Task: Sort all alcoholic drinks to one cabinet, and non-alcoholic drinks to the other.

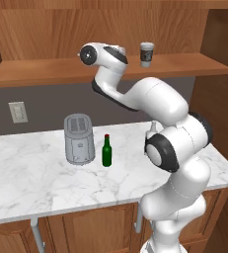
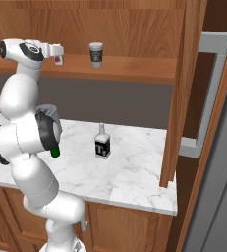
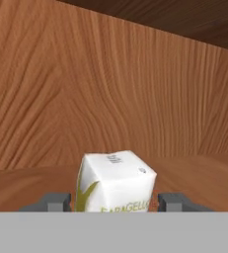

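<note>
The small white carton (image 3: pixel 116 180) stands on the wooden cabinet shelf (image 2: pixel 134 68), between the fingers of my gripper (image 3: pixel 114 201). The jaws stand open with a thin gap at the carton's left side. In the right base view the gripper (image 2: pixel 59 55) is up at the shelf around the carton (image 2: pixel 59 61), left of the paper coffee cup (image 2: pixel 96 54). That cup (image 1: pixel 146 54) stands upright on the shelf. The green bottle with a red cap (image 1: pixel 106 151) and the clear squarish bottle with a black label (image 2: pixel 102 142) stand on the marble counter (image 1: pixel 26 173).
A grey toaster (image 1: pixel 79 139) stands on the counter just left of the green bottle. The cabinet's back wall (image 3: pixel 110 89) is close behind the carton. A tall wooden panel (image 2: pixel 176 98) bounds the counter on the right. A wall outlet (image 1: pixel 18 112) is at the left.
</note>
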Robot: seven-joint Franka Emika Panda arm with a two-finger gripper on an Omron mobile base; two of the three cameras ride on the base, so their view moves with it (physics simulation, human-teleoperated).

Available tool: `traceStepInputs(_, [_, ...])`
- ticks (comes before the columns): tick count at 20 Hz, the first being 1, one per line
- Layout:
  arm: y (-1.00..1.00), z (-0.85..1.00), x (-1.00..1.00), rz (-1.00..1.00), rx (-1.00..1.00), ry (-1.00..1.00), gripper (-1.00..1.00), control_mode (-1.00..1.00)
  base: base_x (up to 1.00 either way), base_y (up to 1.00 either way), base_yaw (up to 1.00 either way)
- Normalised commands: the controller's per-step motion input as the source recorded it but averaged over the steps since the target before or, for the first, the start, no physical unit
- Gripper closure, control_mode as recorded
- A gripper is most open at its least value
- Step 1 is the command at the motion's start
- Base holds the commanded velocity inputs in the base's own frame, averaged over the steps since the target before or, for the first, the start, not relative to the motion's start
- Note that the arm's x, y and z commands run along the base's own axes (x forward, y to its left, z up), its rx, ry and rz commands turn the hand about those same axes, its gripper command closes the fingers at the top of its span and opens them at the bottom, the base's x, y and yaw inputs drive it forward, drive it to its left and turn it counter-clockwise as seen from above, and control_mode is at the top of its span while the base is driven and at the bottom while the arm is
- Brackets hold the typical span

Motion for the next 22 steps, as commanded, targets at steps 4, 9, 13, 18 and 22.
traceStepInputs(4, [0.0,0.0,0.0,0.0,0.0,0.0,-1.0,-1.0,0.0,0.0,0.0])
traceStepInputs(9, [0.0,0.0,-0.06,0.0,0.0,0.0,-1.0,-1.0,0.0,0.0,0.0])
traceStepInputs(13, [-0.04,0.04,-0.43,0.0,0.0,-0.05,-1.0,-1.0,0.0,0.0,0.0])
traceStepInputs(18, [-0.1,0.12,-0.64,0.0,0.0,-0.06,-1.0,-1.0,0.0,0.0,0.0])
traceStepInputs(22, [-0.23,0.19,-0.83,0.0,0.0,-0.08,-1.0,-1.0,0.0,0.0,0.0])
